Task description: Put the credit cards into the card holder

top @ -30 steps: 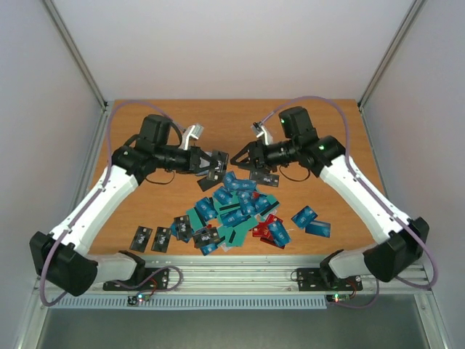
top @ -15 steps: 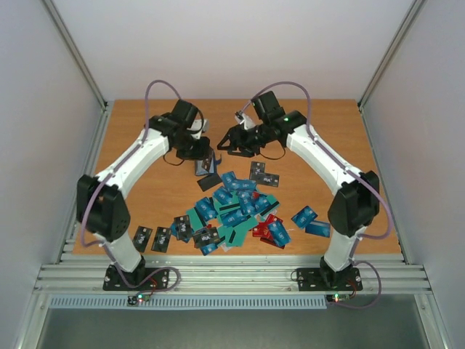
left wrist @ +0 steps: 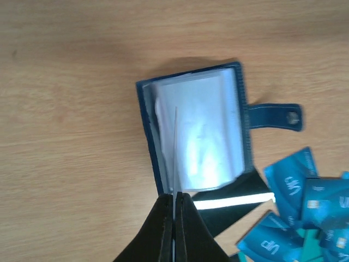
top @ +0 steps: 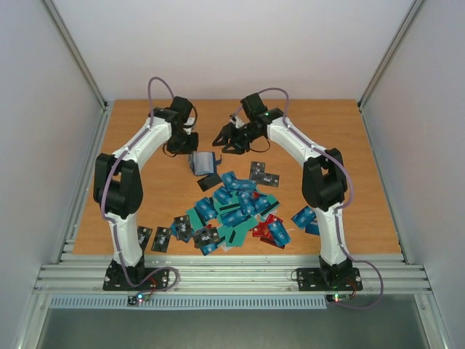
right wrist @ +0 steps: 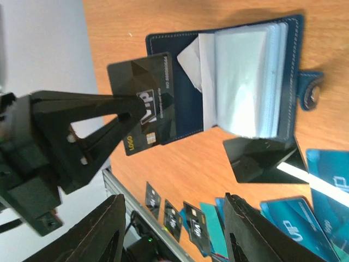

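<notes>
Left gripper clamps a thin black plastic credit card edge-down over the open navy folding card holder. Right gripper, near the holder, stands parted and empty. The card may well miss a floppy clear sleeve and skid across.

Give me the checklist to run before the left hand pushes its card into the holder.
1. Left hand shut on the black card: ok.
2. Card holder lying open on the table, clear sleeves exposed: ok.
3. Card lined up with a sleeve opening: cannot tell; it hangs over the holder, not yet in any sleeve.
4. Right hand steadying the holder: not ok; it is open, empty and apart from it.
5. Holder's edges free: not ok; a striped card lies against one edge.
</notes>
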